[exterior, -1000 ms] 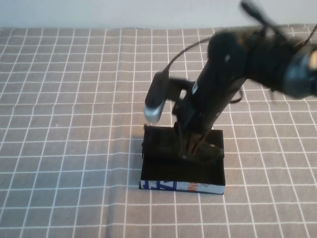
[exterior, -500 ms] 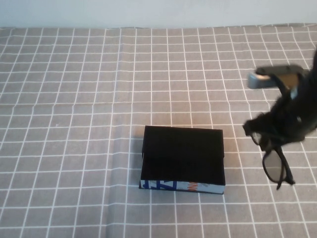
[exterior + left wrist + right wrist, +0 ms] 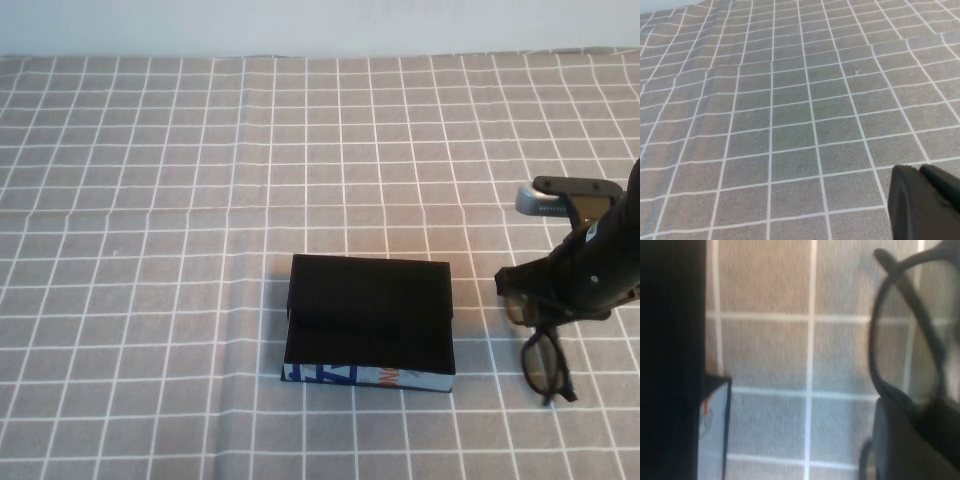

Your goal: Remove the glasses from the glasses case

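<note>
The glasses case (image 3: 368,318) lies open at the table's middle, black inside, with its white-blue lettered front toward me; nothing shows inside it. My right gripper (image 3: 527,298) is to the right of the case, shut on the black glasses (image 3: 546,366), which hang down from it with one lens low over the cloth. In the right wrist view the glasses' rim (image 3: 873,355) curves over the cloth above my right gripper (image 3: 920,440), with the case's front (image 3: 715,430) beside it. My left gripper (image 3: 926,200) shows only in the left wrist view, shut and empty over bare cloth.
A grey cloth with a white grid (image 3: 150,250) covers the whole table. A pale wall runs along the far edge (image 3: 300,25).
My right arm has lifted the glasses out of the case, carried them to the right, and now holds them lower, near the cloth. The case has stayed in place.
</note>
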Controlling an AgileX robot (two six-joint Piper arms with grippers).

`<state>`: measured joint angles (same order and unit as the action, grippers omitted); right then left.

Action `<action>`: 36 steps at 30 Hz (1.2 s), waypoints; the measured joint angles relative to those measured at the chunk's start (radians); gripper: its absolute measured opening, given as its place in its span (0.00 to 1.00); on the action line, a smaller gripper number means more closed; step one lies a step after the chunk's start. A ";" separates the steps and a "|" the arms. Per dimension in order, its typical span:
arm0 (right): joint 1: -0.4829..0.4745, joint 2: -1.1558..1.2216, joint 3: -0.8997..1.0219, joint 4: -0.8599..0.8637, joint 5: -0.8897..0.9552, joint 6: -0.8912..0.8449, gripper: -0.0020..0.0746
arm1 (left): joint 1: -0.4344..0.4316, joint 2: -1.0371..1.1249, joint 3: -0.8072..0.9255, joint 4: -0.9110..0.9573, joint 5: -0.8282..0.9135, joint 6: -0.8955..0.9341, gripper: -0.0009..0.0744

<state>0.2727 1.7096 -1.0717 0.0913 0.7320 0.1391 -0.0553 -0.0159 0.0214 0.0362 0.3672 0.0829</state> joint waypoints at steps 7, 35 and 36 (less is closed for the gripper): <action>0.000 -0.004 0.002 0.000 -0.053 0.000 0.37 | 0.000 0.000 0.000 0.000 0.000 0.000 0.01; 0.002 -1.492 0.815 -0.148 -0.529 0.004 0.01 | 0.000 0.000 0.000 0.000 0.000 0.000 0.01; 0.002 -1.521 0.824 -0.153 -0.511 0.005 0.01 | 0.000 0.000 0.000 0.000 0.000 0.000 0.01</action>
<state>0.2745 0.1891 -0.2475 -0.0620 0.2213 0.1436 -0.0553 -0.0159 0.0214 0.0362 0.3672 0.0829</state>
